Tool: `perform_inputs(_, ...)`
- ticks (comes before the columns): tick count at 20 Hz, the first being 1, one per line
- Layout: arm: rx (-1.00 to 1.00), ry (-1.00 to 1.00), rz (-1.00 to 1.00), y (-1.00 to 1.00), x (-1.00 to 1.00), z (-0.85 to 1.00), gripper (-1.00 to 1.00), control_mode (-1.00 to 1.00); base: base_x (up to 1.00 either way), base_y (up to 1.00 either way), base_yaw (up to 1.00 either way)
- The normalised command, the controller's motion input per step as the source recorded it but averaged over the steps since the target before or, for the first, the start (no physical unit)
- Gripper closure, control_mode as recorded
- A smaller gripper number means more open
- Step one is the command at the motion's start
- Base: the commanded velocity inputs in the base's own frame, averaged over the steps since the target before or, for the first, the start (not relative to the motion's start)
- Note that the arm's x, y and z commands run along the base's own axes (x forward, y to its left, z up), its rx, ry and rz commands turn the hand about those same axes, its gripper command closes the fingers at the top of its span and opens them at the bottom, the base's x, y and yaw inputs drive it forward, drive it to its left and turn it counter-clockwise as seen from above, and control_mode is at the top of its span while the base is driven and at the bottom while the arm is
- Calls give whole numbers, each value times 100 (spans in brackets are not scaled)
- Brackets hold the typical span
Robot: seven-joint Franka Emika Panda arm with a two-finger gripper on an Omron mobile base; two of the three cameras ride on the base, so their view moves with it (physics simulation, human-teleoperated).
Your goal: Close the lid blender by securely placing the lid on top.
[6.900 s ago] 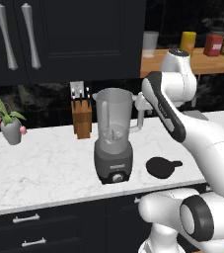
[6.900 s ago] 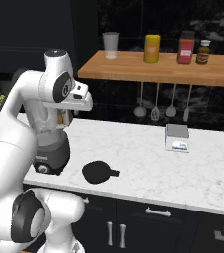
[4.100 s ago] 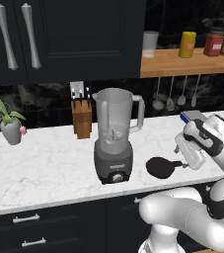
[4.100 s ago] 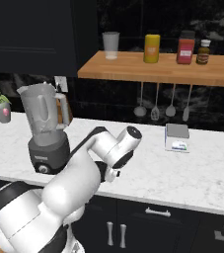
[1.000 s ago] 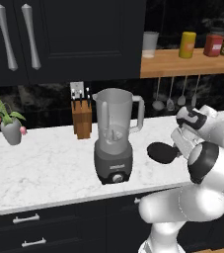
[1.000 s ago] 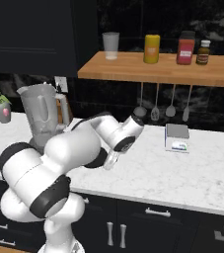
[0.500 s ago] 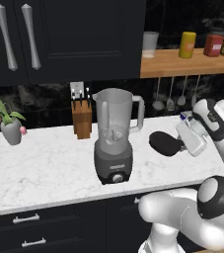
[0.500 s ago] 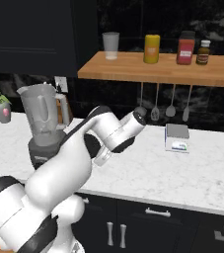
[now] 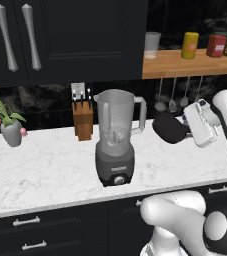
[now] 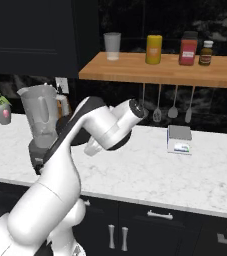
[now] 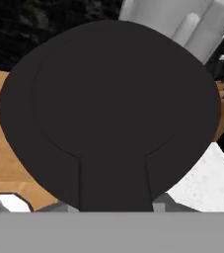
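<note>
Carrying one lid (image 9: 169, 128) in mid-air right of the single blender (image 9: 116, 137), the gripper (image 9: 186, 131) is clamped on its tab; the jar mouth is uncovered, so placement remains. From the right base, one knife block (image 10: 63, 106) sits behind. The hand camera shows the lid (image 11: 108, 108) held close, with the jar beyond.

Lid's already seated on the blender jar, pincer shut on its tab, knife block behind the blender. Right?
Not seated. In the left base view the lid hangs in the air to the right of the blender, whose jar mouth is open. The rest stands: the pincer is shut on the lid's tab, and the knife block stands behind the blender.
</note>
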Motion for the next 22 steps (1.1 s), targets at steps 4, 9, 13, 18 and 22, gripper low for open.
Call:
perform_inputs(4, 1, -22, 0, 19, -23, 98, 100, -100, 0, 0, 0)
perform_inputs(9, 0, -26, 0, 21, -29, 97, 100, -100, 0, 0, 0)
perform_inputs(13, 0, -23, 0, 28, -12, 83, 100, -100, 0, 0, 0)
perform_inputs(18, -1, -4, 0, 67, 23, 45, 100, -100, 0, 0, 0)
perform_inputs(22, 0, 3, 0, 61, 49, 33, 100, -100, 0, 0, 0)
